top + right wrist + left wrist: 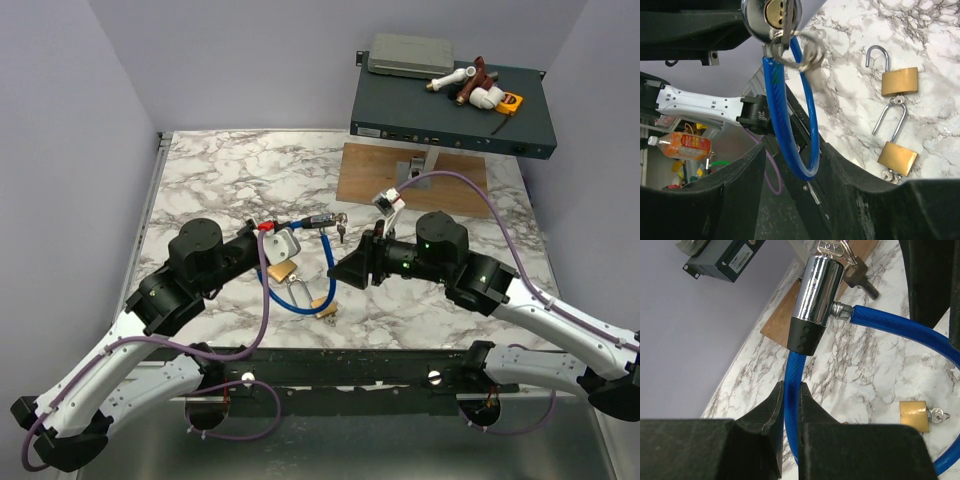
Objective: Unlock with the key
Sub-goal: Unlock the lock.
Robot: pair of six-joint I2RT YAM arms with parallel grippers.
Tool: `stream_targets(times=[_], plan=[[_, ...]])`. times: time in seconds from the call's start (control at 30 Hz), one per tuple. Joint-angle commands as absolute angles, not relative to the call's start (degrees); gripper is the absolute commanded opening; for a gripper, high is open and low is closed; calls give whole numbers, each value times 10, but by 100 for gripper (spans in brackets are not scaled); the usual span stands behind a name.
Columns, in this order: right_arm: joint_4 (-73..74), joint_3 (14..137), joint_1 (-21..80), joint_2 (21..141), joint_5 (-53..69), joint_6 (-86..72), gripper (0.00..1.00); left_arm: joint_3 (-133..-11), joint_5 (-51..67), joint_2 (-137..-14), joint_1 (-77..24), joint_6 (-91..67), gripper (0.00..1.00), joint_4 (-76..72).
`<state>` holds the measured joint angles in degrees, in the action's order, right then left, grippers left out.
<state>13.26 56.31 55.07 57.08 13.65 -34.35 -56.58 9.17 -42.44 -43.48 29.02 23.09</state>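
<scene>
My left jaws pinch the cable (880,322). The key (786,25) is in the lock (771,12), by my open right jaws. Turning is left.

The cable (890,327) has a glossy blue plastic sheath. Its lock barrel (817,287) is polished chrome with a matt black collar (805,337). The padlocks (899,81) are satin brass.

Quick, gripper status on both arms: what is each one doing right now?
Left gripper: closed on the blue cable, just below the chrome lock cylinder.
Right gripper: open, holding nothing; the key sits in the cylinder ahead of it.
</scene>
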Motion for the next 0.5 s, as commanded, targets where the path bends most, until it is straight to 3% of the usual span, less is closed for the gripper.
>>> stream_targets(times=[0.0, 0.2, 0.37, 0.4, 0.47], plan=[[119, 590, 555, 585, 145, -313, 51, -591, 95, -410, -431, 269, 0, 209], [60, 571, 561, 603, 141, -320, 44, -600, 106, -411, -429, 252, 0, 209], [40, 551, 564, 594, 127, -306, 18, -610, 151, -406, -427, 217, 0, 216], [41, 549, 564, 588, 128, -296, 13, -612, 168, -405, -425, 203, 2, 222], [42, 548, 564, 574, 136, -270, 2, -615, 218, -401, -421, 177, 17, 235]])
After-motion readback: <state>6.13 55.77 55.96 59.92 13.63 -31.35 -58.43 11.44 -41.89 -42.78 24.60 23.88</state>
